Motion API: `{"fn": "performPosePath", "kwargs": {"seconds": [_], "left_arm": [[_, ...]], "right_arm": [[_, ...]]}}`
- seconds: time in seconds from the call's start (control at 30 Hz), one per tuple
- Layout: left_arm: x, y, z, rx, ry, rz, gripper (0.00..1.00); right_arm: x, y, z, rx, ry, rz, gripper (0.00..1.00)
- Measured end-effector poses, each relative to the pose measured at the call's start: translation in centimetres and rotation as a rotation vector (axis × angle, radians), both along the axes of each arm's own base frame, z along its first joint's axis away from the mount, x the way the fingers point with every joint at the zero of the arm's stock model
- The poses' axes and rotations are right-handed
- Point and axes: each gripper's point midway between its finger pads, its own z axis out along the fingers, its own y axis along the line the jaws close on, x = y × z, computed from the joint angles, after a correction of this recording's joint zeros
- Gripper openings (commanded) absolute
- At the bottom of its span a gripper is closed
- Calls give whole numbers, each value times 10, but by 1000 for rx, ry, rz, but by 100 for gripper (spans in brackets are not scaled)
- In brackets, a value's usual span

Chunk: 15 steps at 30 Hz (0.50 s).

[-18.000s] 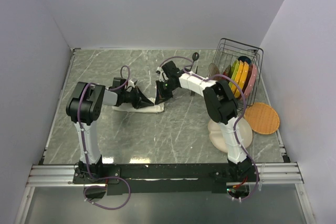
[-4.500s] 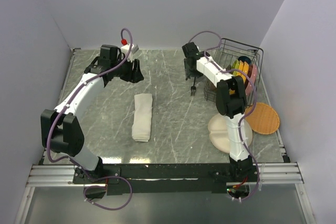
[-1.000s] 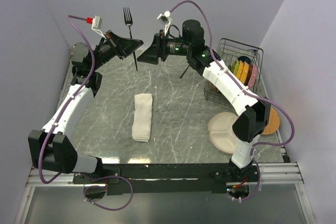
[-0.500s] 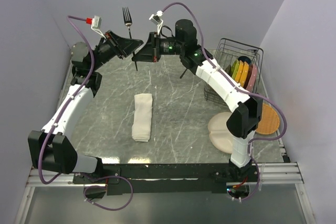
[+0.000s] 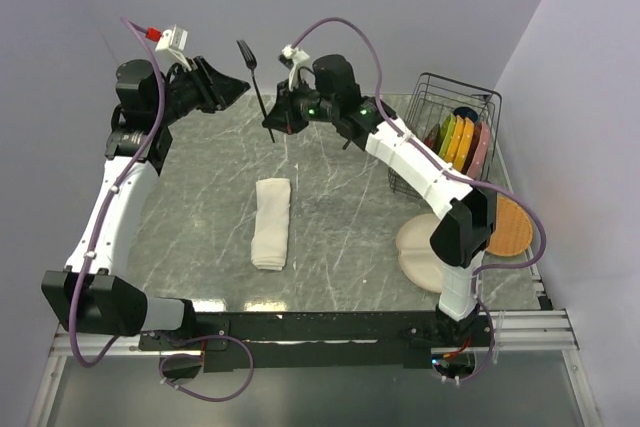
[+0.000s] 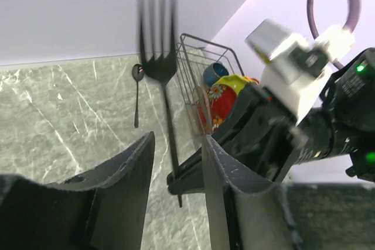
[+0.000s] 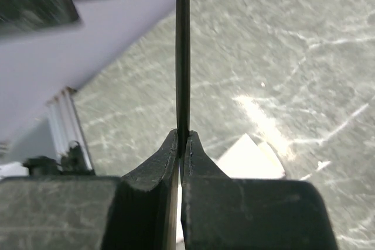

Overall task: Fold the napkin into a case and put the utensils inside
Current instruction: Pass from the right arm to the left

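Observation:
The napkin lies as a narrow folded case (image 5: 270, 224) in the middle of the table, and shows as a white patch (image 7: 252, 156) below the right wrist. High above the far table, my right gripper (image 5: 274, 121) is shut on the lower handle of the dark fork (image 5: 255, 82), tines up. The thin handle (image 7: 183, 51) is pinched between the jaws of the right gripper (image 7: 182, 134). My left gripper (image 5: 240, 84) is open just left of the fork (image 6: 161, 68), not touching it. The spoon (image 6: 136, 95) lies on the table by the rack.
A wire dish rack (image 5: 455, 137) with colourful plates stands at the back right. A beige divided plate (image 5: 425, 252) and an orange plate (image 5: 505, 225) lie in front of it. The walls stand close behind both raised grippers.
The right gripper closed on the fork's handle. The left gripper opened, let go of the fork and drew back to the left. The fork now tilts slightly.

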Motion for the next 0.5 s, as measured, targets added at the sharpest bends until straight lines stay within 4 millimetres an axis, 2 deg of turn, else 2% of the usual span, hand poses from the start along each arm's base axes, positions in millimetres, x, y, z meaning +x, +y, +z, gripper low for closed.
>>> {"fn": "performPosePath", "kwargs": {"seconds": [0.13, 0.17, 0.5], "left_arm": [[-3, -1, 2, 22, 6, -10, 43], [-3, -1, 1, 23, 11, -11, 40], [9, -5, -22, 30, 113, -13, 36]], "right_arm": [[-8, 0, -12, -60, -19, 5, 0], [-8, 0, -13, -67, -23, 4, 0], [-15, -3, -1, -62, -52, 8, 0]]}}
